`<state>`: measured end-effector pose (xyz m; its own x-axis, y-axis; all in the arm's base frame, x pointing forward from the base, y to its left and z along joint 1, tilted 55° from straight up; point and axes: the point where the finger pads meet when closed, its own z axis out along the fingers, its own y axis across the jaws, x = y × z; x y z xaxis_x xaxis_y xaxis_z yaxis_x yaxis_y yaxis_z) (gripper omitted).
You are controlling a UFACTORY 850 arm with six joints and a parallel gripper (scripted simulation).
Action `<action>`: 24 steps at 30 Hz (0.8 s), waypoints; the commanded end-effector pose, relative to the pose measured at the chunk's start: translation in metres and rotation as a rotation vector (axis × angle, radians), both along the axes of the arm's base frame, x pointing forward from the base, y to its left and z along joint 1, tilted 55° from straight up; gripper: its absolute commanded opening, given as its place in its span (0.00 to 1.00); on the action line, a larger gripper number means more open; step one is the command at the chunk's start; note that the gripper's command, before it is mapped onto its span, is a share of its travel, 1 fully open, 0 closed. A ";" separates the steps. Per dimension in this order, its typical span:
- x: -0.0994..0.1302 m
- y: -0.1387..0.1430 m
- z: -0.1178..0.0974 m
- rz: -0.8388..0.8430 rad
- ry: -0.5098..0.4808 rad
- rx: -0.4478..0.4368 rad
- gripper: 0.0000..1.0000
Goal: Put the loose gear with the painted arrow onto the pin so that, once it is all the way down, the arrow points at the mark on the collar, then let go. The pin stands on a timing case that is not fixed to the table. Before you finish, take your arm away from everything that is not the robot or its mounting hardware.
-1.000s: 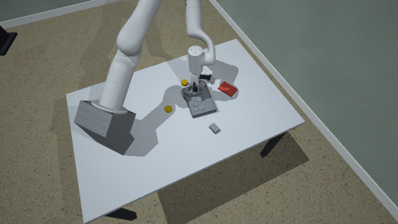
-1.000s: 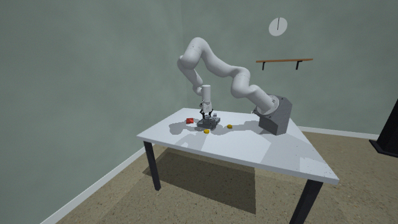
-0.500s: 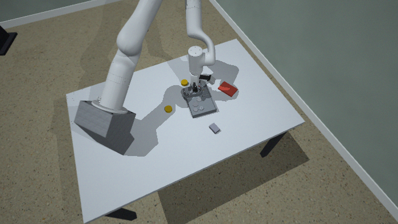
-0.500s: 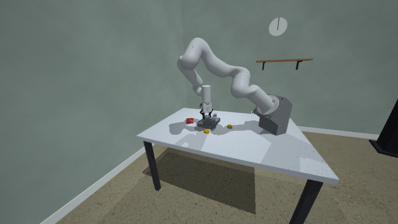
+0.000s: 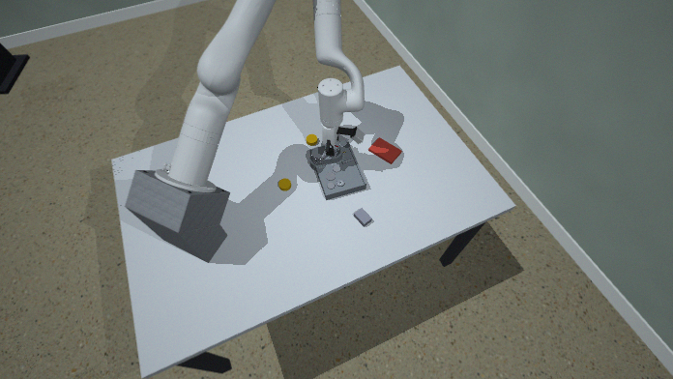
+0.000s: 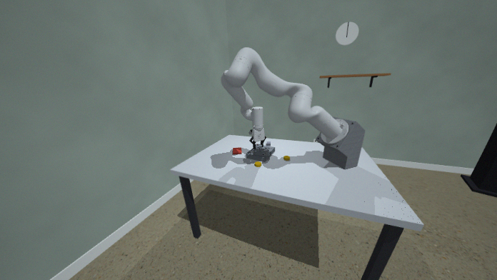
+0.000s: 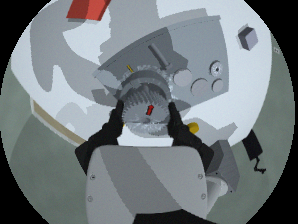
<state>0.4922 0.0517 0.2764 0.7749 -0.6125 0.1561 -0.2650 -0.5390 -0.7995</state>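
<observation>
The grey timing case (image 5: 340, 176) lies near the middle of the table; it also shows in the exterior view (image 6: 260, 153) and in the wrist view (image 7: 180, 52). My gripper (image 7: 145, 108) is shut on the grey gear (image 7: 145, 104), whose red painted arrow (image 7: 149, 110) shows on its face. I hold the gear over the case's far end (image 5: 325, 156), low above it. The pin and collar are hidden under the gear. A small yellow mark shows on the case just beyond the gear.
A red block (image 5: 385, 150) lies right of the case. Two yellow discs (image 5: 312, 139) (image 5: 284, 184) lie to its left. A small grey block (image 5: 363, 217) lies in front. Other round gears (image 5: 335, 169) sit on the case. The arm's base (image 5: 176, 208) stands at the left.
</observation>
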 end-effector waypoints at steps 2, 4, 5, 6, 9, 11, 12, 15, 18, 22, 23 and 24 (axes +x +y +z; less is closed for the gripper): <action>0.000 0.000 0.000 -0.001 -0.001 0.000 0.00; 0.000 0.000 0.000 -0.001 -0.001 0.000 0.00; 0.001 0.000 0.000 -0.001 -0.001 0.000 0.00; 0.001 0.000 0.000 -0.001 -0.001 0.000 0.00; 0.001 0.000 0.000 -0.001 -0.001 0.000 0.00; 0.001 0.000 0.000 -0.001 -0.001 0.000 0.00; 0.001 0.000 0.000 -0.001 -0.001 0.000 0.00; 0.001 0.000 0.000 -0.001 -0.001 0.000 0.00; 0.001 0.000 0.000 -0.001 -0.001 0.000 0.00; 0.001 0.000 0.000 -0.001 -0.001 0.000 0.00; 0.001 0.000 0.000 -0.001 -0.001 0.000 0.00; 0.001 0.000 0.000 -0.001 -0.001 0.000 1.00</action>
